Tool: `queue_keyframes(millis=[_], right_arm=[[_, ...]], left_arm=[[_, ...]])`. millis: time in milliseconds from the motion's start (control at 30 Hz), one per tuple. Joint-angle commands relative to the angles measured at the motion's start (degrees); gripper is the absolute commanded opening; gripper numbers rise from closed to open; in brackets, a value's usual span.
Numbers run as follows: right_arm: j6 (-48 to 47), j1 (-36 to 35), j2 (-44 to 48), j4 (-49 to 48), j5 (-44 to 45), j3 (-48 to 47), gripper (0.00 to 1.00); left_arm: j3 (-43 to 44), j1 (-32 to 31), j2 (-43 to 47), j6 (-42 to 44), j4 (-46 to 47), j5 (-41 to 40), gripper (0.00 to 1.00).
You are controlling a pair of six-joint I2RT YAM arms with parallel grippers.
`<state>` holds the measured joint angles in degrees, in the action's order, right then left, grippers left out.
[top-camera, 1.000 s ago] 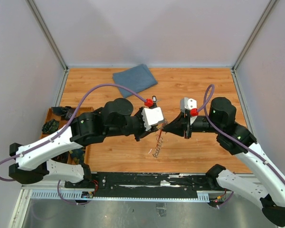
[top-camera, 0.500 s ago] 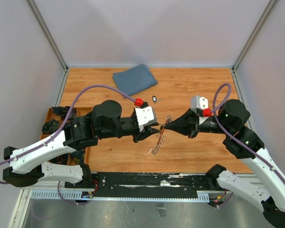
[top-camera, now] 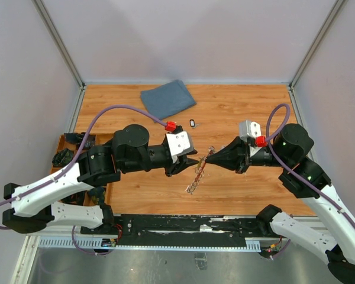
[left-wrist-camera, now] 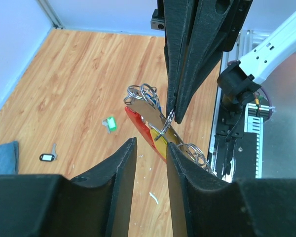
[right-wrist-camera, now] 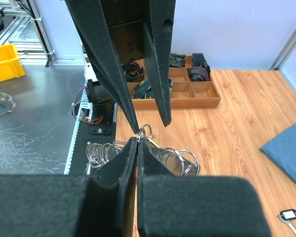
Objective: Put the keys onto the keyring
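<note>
Nearest the arms' bases, separate silvery metal rings sit up in the air at about the height of the jaws. They belong to the red, curved plastic keyring [left-wrist-camera: 140, 129], which is held up in the air between the two grippers. A yellow patch shows along the lower edge of the red piece, and what it is cannot be told.

The right gripper [top-camera: 210, 157] has its jaws pressed together, pinching a small silver ring of the keyring at their very tips. The left gripper [top-camera: 193, 161] meets it tip to tip with its jaws apart. In the right wrist view the pinched ring sits in the gap between the left fingertips [right-wrist-camera: 134, 127].

Well to the left of the left jaws, a wooden compartment tray [top-camera: 64, 142] holds dark parts. On the tabletop below and just beyond the jaws lies a small green piece [left-wrist-camera: 109, 124]. Farther beyond the left jaws, a small silver key [top-camera: 192, 123] with a dark head lies flat, well apart from the keyring. Farthest off, a folded blue-grey cloth [top-camera: 167, 98] lies near the back wall.
</note>
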<state>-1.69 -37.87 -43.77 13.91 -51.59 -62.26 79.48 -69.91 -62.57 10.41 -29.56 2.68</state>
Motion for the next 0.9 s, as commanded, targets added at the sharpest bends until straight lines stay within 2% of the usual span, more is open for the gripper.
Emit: queue_keyframes(millis=[0, 200, 400, 600, 767, 867], right_arm=[[0.1, -0.6, 0.4, -2.1, -2.5, -2.4, 0.0], [0.3, -0.6, 0.2, -2.2, -3.0, -2.8, 0.0], [0.3, -0.6, 0.3, -2.2, -2.9, -2.7, 0.0], [0.4, -0.6, 0.3, -2.4, -3.0, -2.6, 0.0], [1.1, -0.6, 0.6, -3.5, -3.0, -2.4, 0.0], [1.5, -0.6, 0.8, -3.9, -2.9, -2.6, 0.0]], left_arm=[[-0.3, -0.2, 1.2, 1.1, 2.8, 1.1, 0.36], [-0.1, -0.3, 0.5, 1.7, 2.8, 4.3, 0.33], [0.1, -0.3, 0.2, 2.5, 2.2, 6.2, 0.17], [0.0, -0.2, 0.3, 2.5, 2.1, 6.5, 0.11], [-0.1, -0.3, 0.1, 2.5, 2.0, 6.2, 0.01], [-0.3, -0.3, 0.0, 2.5, 1.7, 5.7, 0.0]])
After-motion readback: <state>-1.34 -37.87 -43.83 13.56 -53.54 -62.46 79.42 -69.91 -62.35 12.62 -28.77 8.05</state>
